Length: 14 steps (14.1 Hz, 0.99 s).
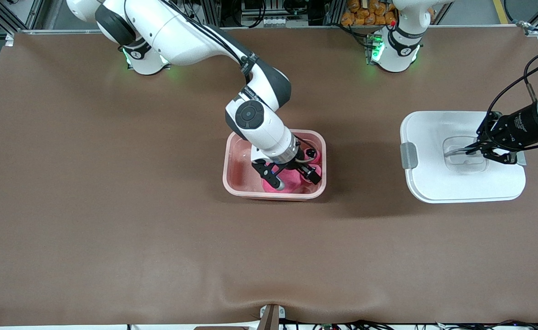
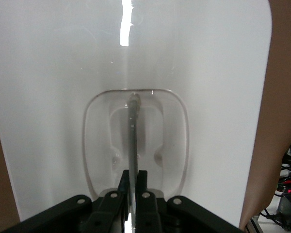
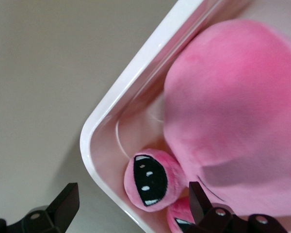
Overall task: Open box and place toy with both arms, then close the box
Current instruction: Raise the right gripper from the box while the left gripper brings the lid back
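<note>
Brown worktop (image 1: 113, 206) carries the open pink box (image 1: 232, 158) at centre; the soft, light plush toy (image 1: 292, 179) lies inside under the spread right tool (image 1: 293, 178). At 3 o'clock, the left tool (image 1: 473, 150) pinches the stiff white lid's (image 1: 434, 183) recessed handle (image 2: 133, 131), the best hold.

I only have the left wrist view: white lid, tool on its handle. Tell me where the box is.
Observer: The box stands open mid-table, apart from the lid, which the left tool grips at the left arm's end.
Operator: Report the toy.
Observer: The toy lies inside the box, against the wall nearer the front camera.
Operator: Give me the right tool.
Observer: The right tool is open, above the box, one finger out past the rim.
</note>
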### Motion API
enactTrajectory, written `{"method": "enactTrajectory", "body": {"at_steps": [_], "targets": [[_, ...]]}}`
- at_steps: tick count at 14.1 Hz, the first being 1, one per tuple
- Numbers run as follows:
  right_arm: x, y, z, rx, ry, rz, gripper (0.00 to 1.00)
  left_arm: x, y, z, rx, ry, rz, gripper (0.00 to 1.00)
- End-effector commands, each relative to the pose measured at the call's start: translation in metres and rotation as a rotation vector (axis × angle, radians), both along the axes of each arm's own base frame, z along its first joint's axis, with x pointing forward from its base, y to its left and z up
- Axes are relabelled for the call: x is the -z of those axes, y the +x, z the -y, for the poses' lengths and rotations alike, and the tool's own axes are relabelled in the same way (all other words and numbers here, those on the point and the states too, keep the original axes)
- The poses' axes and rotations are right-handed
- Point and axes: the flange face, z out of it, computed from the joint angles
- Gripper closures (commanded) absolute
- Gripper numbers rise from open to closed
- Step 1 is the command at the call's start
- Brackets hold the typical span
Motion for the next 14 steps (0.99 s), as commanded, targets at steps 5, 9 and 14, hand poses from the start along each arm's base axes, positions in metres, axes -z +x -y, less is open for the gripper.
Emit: {"method": "enactTrajectory", "body": {"at_steps": [5,9,14], "targets": [[-0.039,0.023,0.043,-0.102,-0.07,-0.05,0.0,-0.018,-0.001,0.042,0.037,-0.021,0.013,1.0],[-0.066,0.037,0.081,-0.159,-0.111,-0.078,0.0,-0.028,0.014,0.089,0.032,-0.026,0.023,1.0],[-0.118,0.045,0.118,-0.19,-0.162,-0.034,0.0,-0.017,0.018,0.14,0.034,-0.022,-0.005,1.0]]}}
